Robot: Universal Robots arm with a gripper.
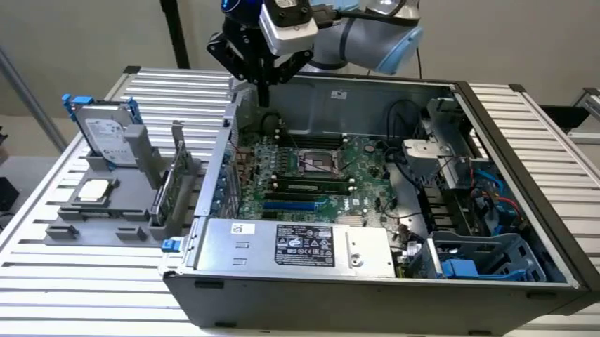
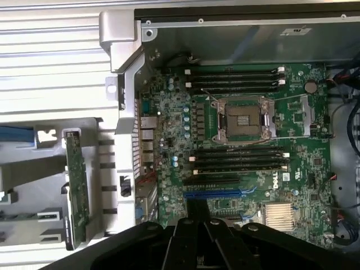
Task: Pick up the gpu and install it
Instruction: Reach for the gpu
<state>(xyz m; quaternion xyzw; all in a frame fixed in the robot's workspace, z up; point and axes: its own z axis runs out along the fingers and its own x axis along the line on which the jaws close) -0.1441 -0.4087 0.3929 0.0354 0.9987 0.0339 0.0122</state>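
The gpu (image 1: 171, 188) stands on edge in a grey holder (image 1: 103, 210) at the exterior view's left, just outside the open computer case (image 1: 375, 281). In the wrist view the gpu (image 2: 76, 191) shows edge-on as a thin green board. My gripper (image 1: 263, 93) hangs above the case's back left corner, well above and behind the gpu. Its fingers (image 2: 185, 239) are shut with nothing between them. Under it lies the motherboard (image 2: 236, 140), with a blue slot (image 2: 216, 194) and an empty CPU socket (image 2: 243, 119).
A silver hard drive with blue rails (image 1: 108, 137) and a small square chip (image 1: 94, 189) sit in the same holder. The case holds a power supply (image 1: 295, 242), cables (image 1: 468, 182) and a blue drive cage (image 1: 478, 260). Ribbed table surface (image 1: 56, 281) surrounds everything.
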